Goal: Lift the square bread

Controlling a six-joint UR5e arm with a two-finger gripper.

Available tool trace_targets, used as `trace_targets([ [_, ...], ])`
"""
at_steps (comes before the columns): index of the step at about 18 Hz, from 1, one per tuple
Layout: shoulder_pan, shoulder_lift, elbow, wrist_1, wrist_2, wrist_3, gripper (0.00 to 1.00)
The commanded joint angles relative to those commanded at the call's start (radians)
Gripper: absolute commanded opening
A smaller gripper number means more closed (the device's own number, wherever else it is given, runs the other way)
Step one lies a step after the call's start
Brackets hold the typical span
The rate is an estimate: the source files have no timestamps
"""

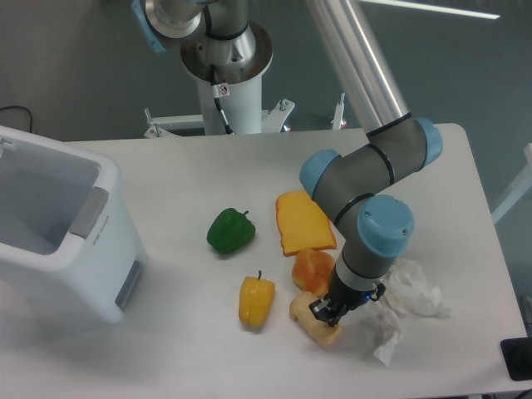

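The gripper point(327, 313) is down on the bread point(312, 318) at the table's point(166, 174) front edge, beside the bun point(311, 268). Jaws appear to straddle the loaf; whether they pinch it cannot be told. Lifting remains.

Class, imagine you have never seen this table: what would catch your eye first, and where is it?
The grey and blue robot arm reaches from the top down to the front right, its hand at the pale square bread. Left of it lie a yellow pepper and a green pepper. A big white bin fills the left edge.
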Motion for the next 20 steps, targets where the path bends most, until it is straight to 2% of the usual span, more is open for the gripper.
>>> trace_targets([
  [4, 0.002, 0.026, 0.009, -0.002, -0.012, 0.0, 0.03],
  [8, 0.0, 0.08, 0.009, -0.005, -0.017, 0.0, 0.03],
  [9, -0.005, 0.093, 0.018, -0.006, -0.017, 0.0, 0.0],
  [17, -0.084, 0.239, 0.052, -0.009, -0.015, 0.017, 0.0],
  [20, -0.098, 0.29, 0.051, -0.012, -0.012, 0.11, 0.0],
])
